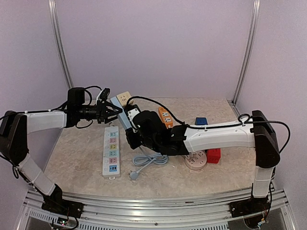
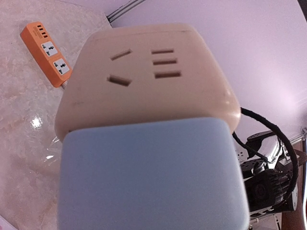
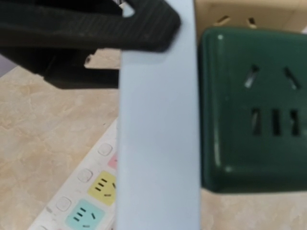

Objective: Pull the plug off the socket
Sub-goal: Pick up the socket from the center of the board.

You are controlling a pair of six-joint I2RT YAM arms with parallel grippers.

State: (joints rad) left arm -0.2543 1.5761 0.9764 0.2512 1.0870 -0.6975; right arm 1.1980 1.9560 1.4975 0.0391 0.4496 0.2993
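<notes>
A long light-blue socket block [image 1: 120, 113] is held off the table between both arms. A beige cube plug [image 1: 124, 98] sits at its far end, its slots facing the left wrist view [image 2: 144, 76]. The right wrist view shows the block edge-on [image 3: 158, 134] with a dark green cube plug [image 3: 254, 110] against its right face. My left gripper [image 1: 110, 111] is closing on the block's upper part; one of its black fingers [image 3: 96, 24] presses the left side. My right gripper [image 1: 129, 128] grips the lower end. The block [image 2: 153, 177] hides the fingers in the left wrist view.
A white power strip [image 1: 111, 151] with coloured sockets lies below the block. An orange strip [image 1: 165, 117] lies behind the right arm. A grey cable and plug [image 1: 146, 163], a round white socket [image 1: 195, 160], a red cube [image 1: 213, 155] and a blue cube [image 1: 201, 121] lie around the right forearm.
</notes>
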